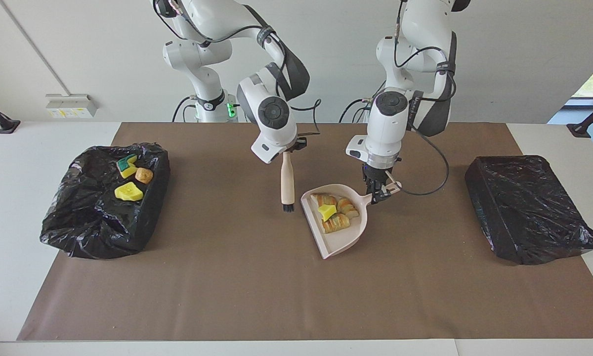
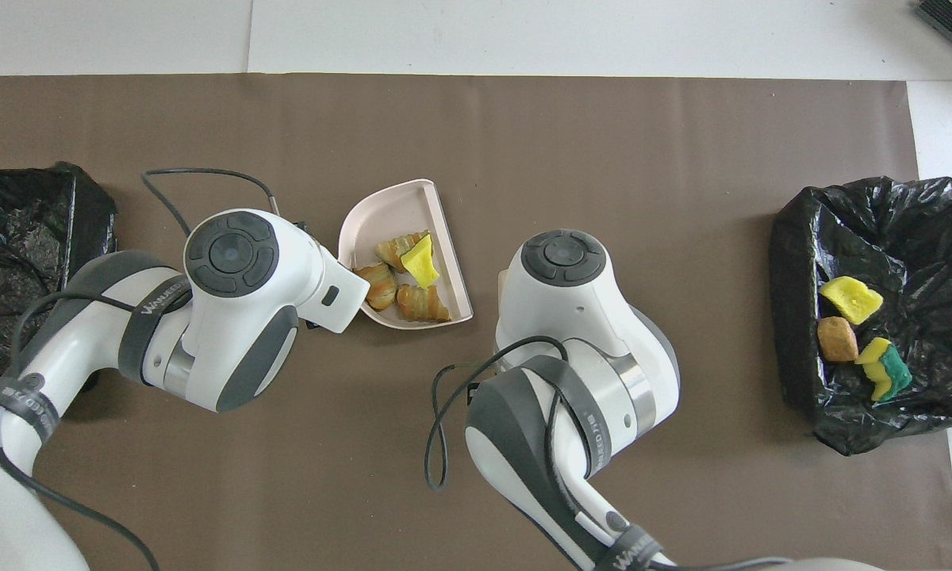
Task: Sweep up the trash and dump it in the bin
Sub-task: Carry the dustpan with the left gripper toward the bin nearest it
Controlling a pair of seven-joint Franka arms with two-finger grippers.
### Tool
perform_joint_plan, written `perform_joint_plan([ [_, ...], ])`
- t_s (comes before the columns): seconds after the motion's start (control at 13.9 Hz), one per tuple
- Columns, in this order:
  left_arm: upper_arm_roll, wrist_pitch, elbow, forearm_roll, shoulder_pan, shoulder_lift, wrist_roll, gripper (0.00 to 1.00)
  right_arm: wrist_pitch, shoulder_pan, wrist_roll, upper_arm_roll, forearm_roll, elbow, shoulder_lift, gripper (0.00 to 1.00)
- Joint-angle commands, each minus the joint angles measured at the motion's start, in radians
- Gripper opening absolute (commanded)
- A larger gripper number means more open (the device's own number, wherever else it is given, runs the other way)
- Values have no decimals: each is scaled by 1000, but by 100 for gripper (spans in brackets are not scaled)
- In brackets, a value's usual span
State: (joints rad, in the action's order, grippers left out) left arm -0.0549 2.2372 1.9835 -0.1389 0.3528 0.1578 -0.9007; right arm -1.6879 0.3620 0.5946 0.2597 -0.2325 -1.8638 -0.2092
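The brown mat (image 1: 257,277) covers most of the table (image 1: 24,198). Two black-bagged bins stand on it; the open bin (image 1: 104,202) at the right arm's end holds three pieces of trash (image 1: 128,191): a plain yellow sponge scrap, a yellow-and-green scrap and a tan lump; the covered bin (image 1: 529,207) at the left arm's end shows only wrinkled black film, and the overhead view cuts it off at the frame edge.

The pink dustpan (image 1: 343,237) sits mid-mat with its open lip pointing toward the open bin's side; it carries the remaining trash (image 1: 333,213), one yellow scrap lying on tan ridged lumps; how many lumps lie beneath cannot be made out.

The left gripper (image 1: 378,190) is clamped on the dustpan's handle; in the overhead view its wrist housing hides the grip.

The right gripper (image 1: 287,151) is closed on the top of the hand brush (image 1: 287,183), which hangs upright, bristles down, over bare mat just beside the dustpan; in the overhead view the right arm hides the brush entirely.
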Motion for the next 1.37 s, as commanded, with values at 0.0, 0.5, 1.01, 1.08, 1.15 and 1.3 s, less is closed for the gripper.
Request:
perform_joint_plan([
  [0.0, -8, -1, 11, 4, -86, -56, -130, 0, -97, 81, 118, 7, 7, -199, 146, 0],
  [0.5, -6, -134, -32, 200, -421, -127, -651, 0, -308, 176, 126, 7, -106, -431, 215, 0],
  [1.01, -2, -303, -198, 329, -788, -113, -805, 0, -386, 181, 105, 9, -145, -482, 203, 0],
  [1.08, 0, -294, -213, 323, -825, -109, -808, 0, -386, 181, 103, 9, -145, -483, 203, 5],
  [1.15, 0, -289, -251, 315, -874, -86, -811, 0, -389, 181, 100, 9, -145, -483, 203, 16],
  [1.3, 4, -285, -296, 295, -925, -67, -852, 0, -386, 181, 61, 9, -145, -483, 203, 30],
])
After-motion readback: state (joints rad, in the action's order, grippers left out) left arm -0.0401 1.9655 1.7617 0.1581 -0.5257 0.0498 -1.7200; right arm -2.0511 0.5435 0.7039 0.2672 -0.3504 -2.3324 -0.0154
